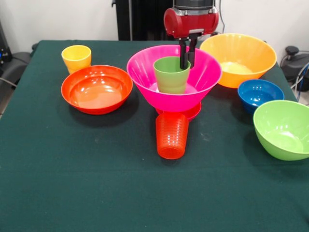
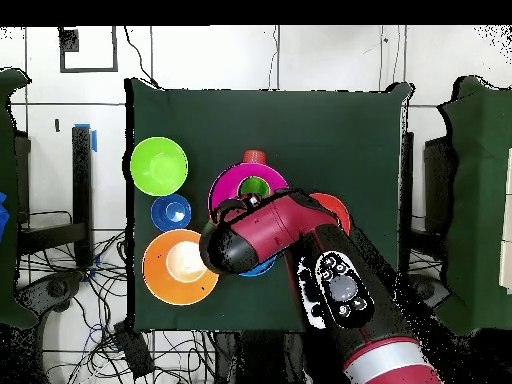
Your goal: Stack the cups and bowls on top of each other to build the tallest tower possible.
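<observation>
The light green cup (image 1: pixel 172 74) is seen standing upright inside the large pink bowl (image 1: pixel 145 72), which rests on a small red bowl (image 1: pixel 193 112) (only its rim is shown). The cup's far rim is pinched between the narrow jaws of the gripper (image 1: pixel 187 64). The ribbed orange-red cup (image 1: pixel 171 135) is lying on its side just in front of the tower.

We find no legible text, labels, brand marks or numbers on anything in either view.
</observation>
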You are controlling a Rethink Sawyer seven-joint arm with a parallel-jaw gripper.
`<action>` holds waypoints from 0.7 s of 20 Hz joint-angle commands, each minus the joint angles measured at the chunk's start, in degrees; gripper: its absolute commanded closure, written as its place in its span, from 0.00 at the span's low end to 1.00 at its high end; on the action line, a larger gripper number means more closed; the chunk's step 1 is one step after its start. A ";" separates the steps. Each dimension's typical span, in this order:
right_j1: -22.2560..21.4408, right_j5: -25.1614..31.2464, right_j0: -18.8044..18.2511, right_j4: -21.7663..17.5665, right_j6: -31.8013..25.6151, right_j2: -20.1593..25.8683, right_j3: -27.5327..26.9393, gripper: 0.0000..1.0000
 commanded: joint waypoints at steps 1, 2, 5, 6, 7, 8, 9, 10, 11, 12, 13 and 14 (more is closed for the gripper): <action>2.83 -2.26 1.21 -3.73 1.22 -2.03 1.83 1.00; 2.92 -2.33 1.04 -3.66 1.04 -1.87 2.02 1.00; 3.30 -2.05 0.67 -3.25 0.32 -1.15 1.91 1.00; 3.54 -1.79 0.42 -3.08 -0.25 -0.65 1.75 1.00; 3.66 -1.65 0.31 -2.97 -0.51 -0.42 1.72 1.00; 3.79 -1.51 0.20 -2.87 -0.77 -0.19 1.70 1.00; 3.76 -1.67 0.34 -2.85 -0.35 -0.44 1.85 1.00; 3.77 -1.44 0.31 -2.61 -0.28 -0.45 2.11 1.00; 3.77 -1.32 0.51 -2.55 -0.03 -0.62 2.23 1.00; 3.78 -1.18 0.51 -2.43 -0.04 -0.57 2.36 1.00; 3.79 -1.04 0.51 -2.30 -0.05 -0.52 2.50 1.00; 3.82 -0.90 0.48 -2.22 -0.12 -0.47 2.52 1.00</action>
